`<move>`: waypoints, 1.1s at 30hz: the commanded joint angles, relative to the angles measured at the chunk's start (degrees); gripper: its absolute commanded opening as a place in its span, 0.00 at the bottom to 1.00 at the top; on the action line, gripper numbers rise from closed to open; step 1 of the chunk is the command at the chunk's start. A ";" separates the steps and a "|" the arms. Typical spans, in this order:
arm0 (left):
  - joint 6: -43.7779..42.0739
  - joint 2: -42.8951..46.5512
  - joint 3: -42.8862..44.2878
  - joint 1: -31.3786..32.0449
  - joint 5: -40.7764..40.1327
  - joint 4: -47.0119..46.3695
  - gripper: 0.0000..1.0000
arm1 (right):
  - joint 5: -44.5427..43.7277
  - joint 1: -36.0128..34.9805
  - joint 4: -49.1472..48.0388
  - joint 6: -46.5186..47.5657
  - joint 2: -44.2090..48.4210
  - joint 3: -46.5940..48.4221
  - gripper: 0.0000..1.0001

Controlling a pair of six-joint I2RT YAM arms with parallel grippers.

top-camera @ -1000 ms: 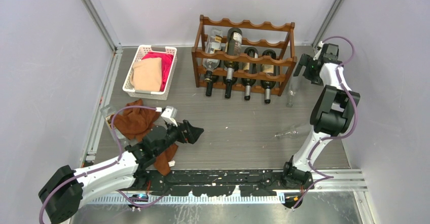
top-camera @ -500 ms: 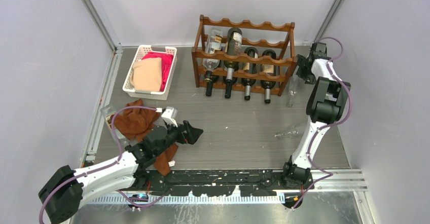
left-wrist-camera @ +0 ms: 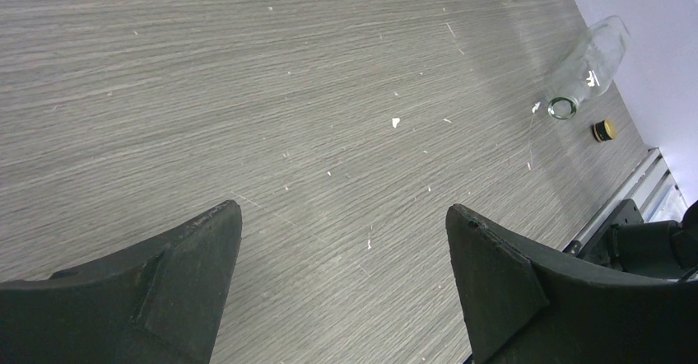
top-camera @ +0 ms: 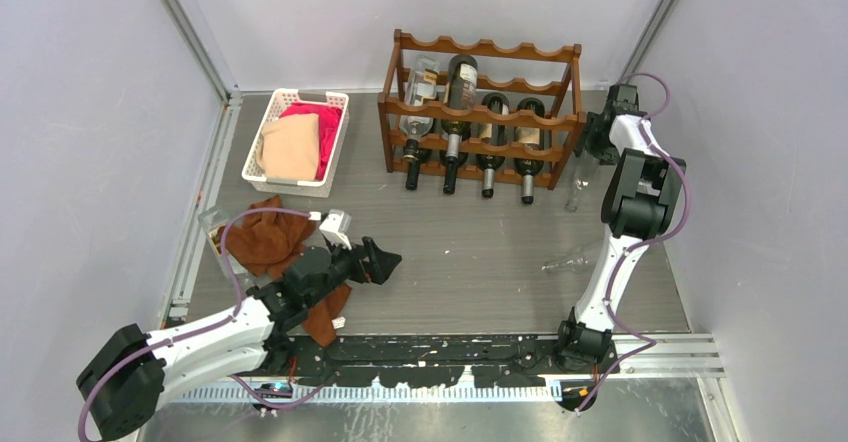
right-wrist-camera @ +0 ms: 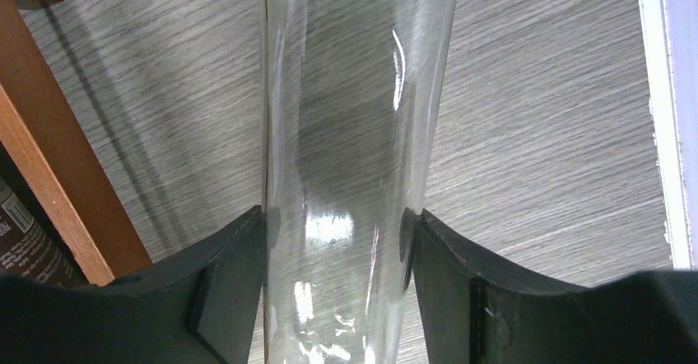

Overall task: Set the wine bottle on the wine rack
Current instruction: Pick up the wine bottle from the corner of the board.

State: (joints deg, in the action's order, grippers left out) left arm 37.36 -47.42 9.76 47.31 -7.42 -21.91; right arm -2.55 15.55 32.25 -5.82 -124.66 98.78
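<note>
The dark reddish-brown wine rack (top-camera: 480, 112) stands at the back of the table with several bottles in it; its wooden end post (right-wrist-camera: 49, 166) shows in the right wrist view. A clear glass wine bottle (top-camera: 574, 184) lies just off the rack's right end. My right gripper (top-camera: 598, 134) reaches it from the right. In the right wrist view the bottle (right-wrist-camera: 346, 117) fills the gap of that gripper (right-wrist-camera: 337, 216), and both fingers press its sides. My left gripper (top-camera: 385, 260) hovers open over bare table (left-wrist-camera: 342, 207), holding nothing.
A second clear bottle (top-camera: 570, 259) lies on its side in front of the right arm, also in the left wrist view (left-wrist-camera: 588, 63), with a small cap (left-wrist-camera: 605, 130) beside it. A white basket (top-camera: 272, 114) of cloths stands back left. A brown cloth (top-camera: 270, 237) lies near the left arm.
My right arm has swung left toward the rack's end and its jaws have closed onto the clear bottle. The left arm has not moved.
</note>
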 commanded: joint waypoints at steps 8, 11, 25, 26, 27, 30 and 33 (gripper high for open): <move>2.27 0.92 2.46 0.06 2.58 -2.19 0.92 | 9.04 3.36 -0.71 -2.00 5.40 -1.14 0.11; 2.91 1.14 2.30 0.06 3.21 -2.74 0.92 | 14.78 5.04 -0.77 -2.78 8.00 -2.74 0.06; 5.70 2.55 1.72 0.06 5.65 -4.81 0.91 | 28.51 9.37 -1.93 -4.75 17.55 -10.58 0.01; 5.97 2.79 1.55 0.06 5.78 -5.12 0.91 | 29.14 9.60 -1.88 -4.66 18.66 -11.42 0.01; 6.32 3.00 1.45 0.06 5.84 -5.66 0.91 | 29.56 9.90 -1.68 -4.59 19.52 -12.17 0.01; 6.95 3.28 1.23 0.06 6.22 -6.65 0.91 | 30.75 11.09 -0.75 -4.39 22.71 -14.51 0.01; 7.51 3.22 1.23 0.06 6.74 -7.44 0.91 | 32.15 12.74 0.75 -3.82 25.57 -17.12 0.01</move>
State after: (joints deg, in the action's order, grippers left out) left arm 43.59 -44.97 10.17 47.31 -1.83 -24.25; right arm 25.04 26.11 33.01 -9.37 -106.26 83.33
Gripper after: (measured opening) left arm 0.913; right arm 0.648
